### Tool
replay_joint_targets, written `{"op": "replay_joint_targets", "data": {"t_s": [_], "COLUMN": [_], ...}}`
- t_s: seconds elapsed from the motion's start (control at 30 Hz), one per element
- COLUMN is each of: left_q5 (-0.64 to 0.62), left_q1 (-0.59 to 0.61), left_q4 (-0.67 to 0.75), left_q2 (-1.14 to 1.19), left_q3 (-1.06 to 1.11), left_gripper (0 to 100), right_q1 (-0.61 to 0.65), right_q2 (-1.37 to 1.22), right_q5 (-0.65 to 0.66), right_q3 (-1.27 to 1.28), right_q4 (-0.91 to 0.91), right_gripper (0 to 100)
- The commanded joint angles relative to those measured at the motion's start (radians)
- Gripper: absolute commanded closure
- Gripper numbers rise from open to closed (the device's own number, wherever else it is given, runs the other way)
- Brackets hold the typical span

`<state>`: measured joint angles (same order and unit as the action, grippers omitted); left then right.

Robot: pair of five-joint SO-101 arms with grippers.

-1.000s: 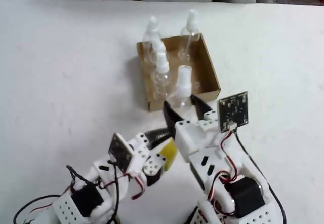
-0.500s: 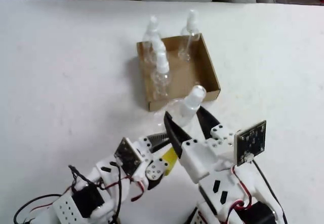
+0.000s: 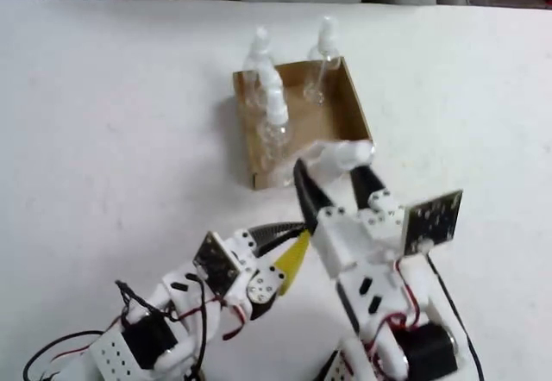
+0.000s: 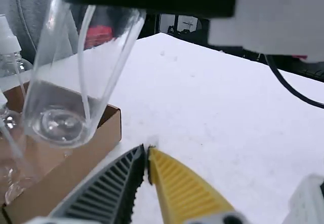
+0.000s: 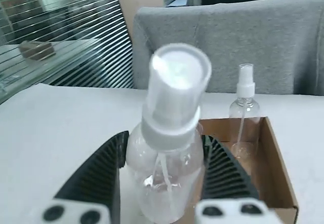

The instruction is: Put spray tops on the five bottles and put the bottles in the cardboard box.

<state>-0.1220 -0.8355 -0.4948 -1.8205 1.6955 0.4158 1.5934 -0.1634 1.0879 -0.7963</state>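
White table. Cardboard box holds four capped bottles, all upright. Right gripper pinches the fifth bottle, which is tilted above the box's near wall with its spray top on. Left gripper is pressed together, just short of the box.

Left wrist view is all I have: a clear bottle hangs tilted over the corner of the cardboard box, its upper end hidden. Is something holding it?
Observer: Yes. The right gripper is shut on that bottle, gripping it around the body.
Operator: Has it got a spray top on?
Observer: Yes, a white spray top with its clear cap sits on the neck.
Operator: How many are in the box right now?
Observer: Four bottles with tops stand inside the cardboard box, leaving its near right part free.
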Motion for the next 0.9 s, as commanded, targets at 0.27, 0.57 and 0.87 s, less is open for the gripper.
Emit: {"op": "replay_joint_targets", "data": {"t_s": [0.27,0.57,0.87], "left_q5": [0.097,0.130,0.132], "left_q1": [0.019,0.019,0.021], "left_q4": [-0.058,-0.072,-0.094], "left_q2": [-0.008,-0.008,-0.008], "left_q3": [-0.003,-0.003,-0.003], "left_gripper": [98,98,98], "right_q1": [-0.174,-0.196,-0.220], "right_q2": [-0.348,-0.561,-0.792], "right_q5": [0.063,0.078,0.135], "right_q3": [-0.003,-0.005,-0.009], "right_q4": [0.343,0.522,0.717], "right_gripper": [98.3,98.3,98.3]}}
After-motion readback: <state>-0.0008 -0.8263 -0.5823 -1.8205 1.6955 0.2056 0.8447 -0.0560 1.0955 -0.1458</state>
